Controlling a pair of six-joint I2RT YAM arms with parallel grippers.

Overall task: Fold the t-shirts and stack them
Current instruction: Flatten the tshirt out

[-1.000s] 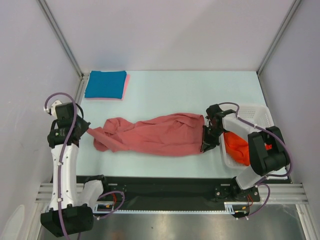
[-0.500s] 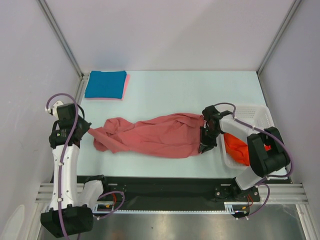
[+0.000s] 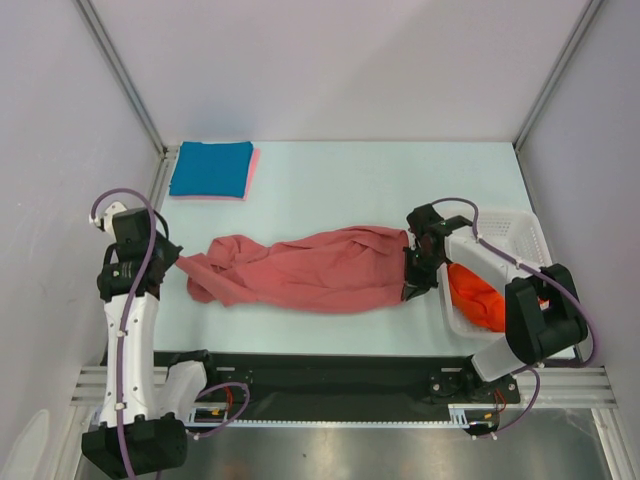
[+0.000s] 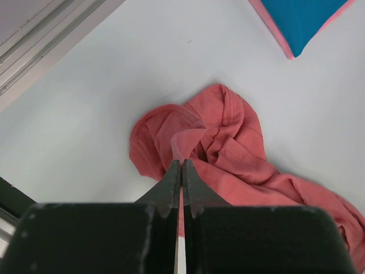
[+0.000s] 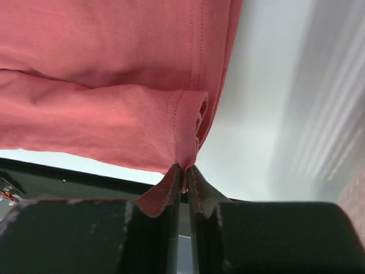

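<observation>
A dusty salmon-red t-shirt lies stretched left to right across the table, bunched at its left end. My left gripper is at that bunched end, and its jaws are shut on a thin fold of the cloth. At the shirt's right end, my right gripper pinches the stitched hem corner. A folded teal-blue t-shirt rests on a folded light pink one at the far left. An orange-red t-shirt lies in the basket.
The white lattice basket stands at the right edge, beside my right arm. Metal frame posts and grey walls close in the table's left, right and back. A black rail runs along the near edge.
The right gripper has closed on the shirt's right hem. The left arm and the shirt have barely moved.
</observation>
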